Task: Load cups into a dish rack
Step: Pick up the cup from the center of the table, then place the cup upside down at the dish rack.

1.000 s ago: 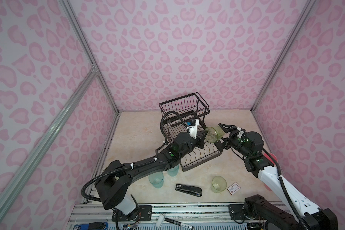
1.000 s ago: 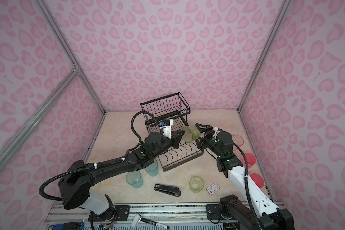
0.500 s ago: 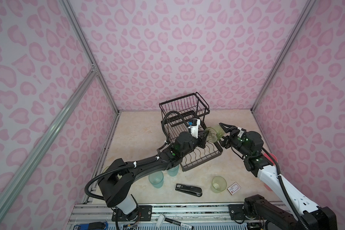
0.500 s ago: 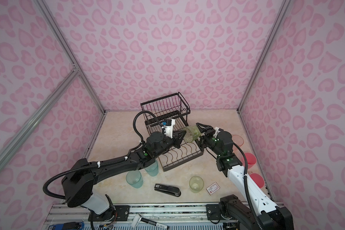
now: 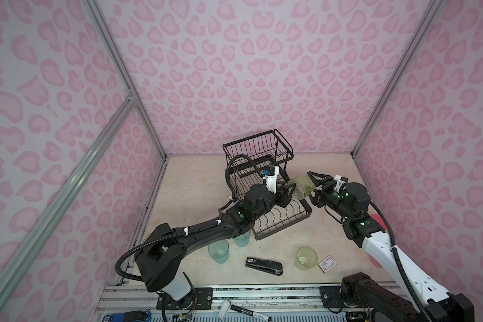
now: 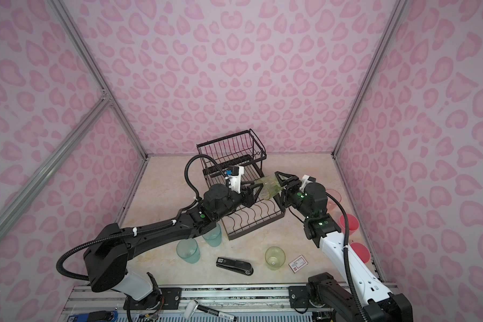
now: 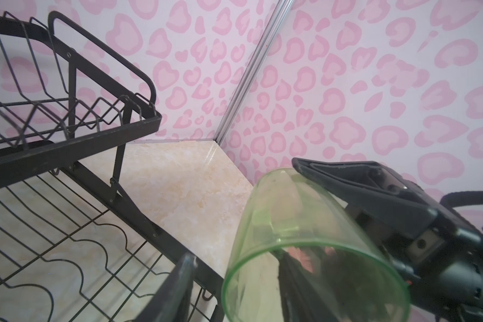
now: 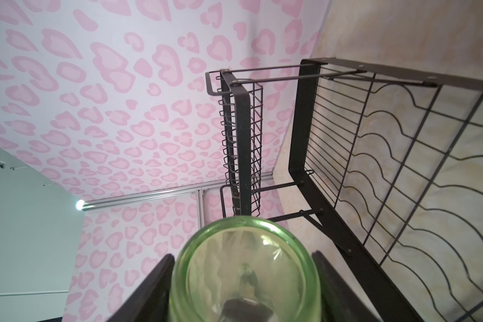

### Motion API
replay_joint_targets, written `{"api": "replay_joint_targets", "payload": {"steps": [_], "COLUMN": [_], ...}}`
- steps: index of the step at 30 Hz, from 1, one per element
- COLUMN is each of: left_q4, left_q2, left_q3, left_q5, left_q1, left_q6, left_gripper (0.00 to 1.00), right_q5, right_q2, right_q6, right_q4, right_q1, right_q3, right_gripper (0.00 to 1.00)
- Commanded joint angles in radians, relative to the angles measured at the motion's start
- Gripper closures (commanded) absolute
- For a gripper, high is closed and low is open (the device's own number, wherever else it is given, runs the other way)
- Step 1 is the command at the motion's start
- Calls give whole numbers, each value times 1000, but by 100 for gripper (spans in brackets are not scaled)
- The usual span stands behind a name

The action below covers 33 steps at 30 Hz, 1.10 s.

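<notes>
Pink heart-spotted walls [image 5: 234,69] enclose a pale beige marbled counter [image 5: 195,195]. The black wire two-tier dish rack [image 5: 258,152] stands toward the back.

The left arm reaches diagonally from its front-left base, forearm held high. The left gripper [image 5: 286,196] sits at the tray's right edge with its jaws apart, at the mouth of a translucent yellow-green plastic tumbler [image 5: 300,188]. The right arm rises from the front-right base, bends at the elbow and points toward the rack. The right gripper [image 5: 310,184] is clamped on that tumbler, which hangs on its side in the air just beside the rack's right edge, base toward the right wrist.

In the left wrist view, one left finger [image 7: 176,290] stands outside the rim, apart from it. The other is only a dark shape through the green wall; whether it is inside or behind the cup I cannot tell.

Two frosted teal tumblers [image 5: 219,251] stand before the rack, one partly under the left forearm. A second yellow-green tumbler [image 5: 306,258] stands between a black stapler [image 5: 264,266] and a small red-and-white card [image 5: 326,263]. Pink tumblers [image 6: 348,221] near the right wall are largely covered by the right arm.
</notes>
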Motion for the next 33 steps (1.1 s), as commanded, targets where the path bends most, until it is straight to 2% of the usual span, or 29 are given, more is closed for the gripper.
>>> {"api": "replay_joint_targets", "payload": {"steps": [1, 5, 14, 24, 28, 33], "left_q4": [-19, -82, -387, -793, -890, -985], "left_q2": [-37, -69, -179, -300, -347, -414], "left_q3": [-13, -21, 17, 119, 133, 136], "left_q5": [-23, -24, -53, -91, -88, -74], "left_q1": [4, 11, 27, 89, 135, 210], "left_q6": [1, -3, 0, 39, 54, 76], "left_gripper": [36, 27, 18, 15, 15, 14], "right_q5": [46, 106, 290, 602, 693, 772], "right_q2": [-9, -17, -17, 83, 112, 160], "right_q6": [-122, -255, -565, -1008, -1122, -1232], "right_q4": [-38, -108, -191, -256, -246, -153], "right_q1": [-6, -9, 22, 222, 281, 341], "right_q3": [14, 34, 60, 235, 252, 194], "right_gripper": [48, 48, 50, 51, 52, 52]}}
